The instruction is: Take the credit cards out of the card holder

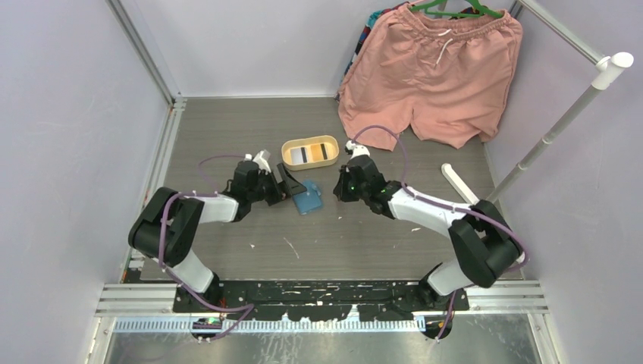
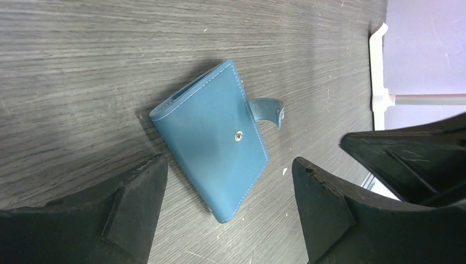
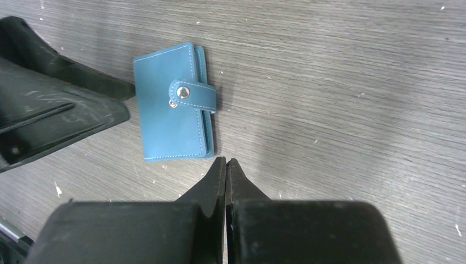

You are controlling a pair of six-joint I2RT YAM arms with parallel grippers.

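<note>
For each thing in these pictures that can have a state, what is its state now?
card holder: folded shut, lying flat, strap unfastened, not held.
left gripper: open, empty, close to the card holder.
right gripper: shut, empty, beside the card holder.
credit cards: lying in the yellow tray.
yellow tray: holds the cards.
pink shorts: hanging up.

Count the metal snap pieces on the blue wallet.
2. One silver snap on the strap tab of the teal-blue leather card holder; the other, a stud, on its outer face beside the tab. Underside hidden.
</note>
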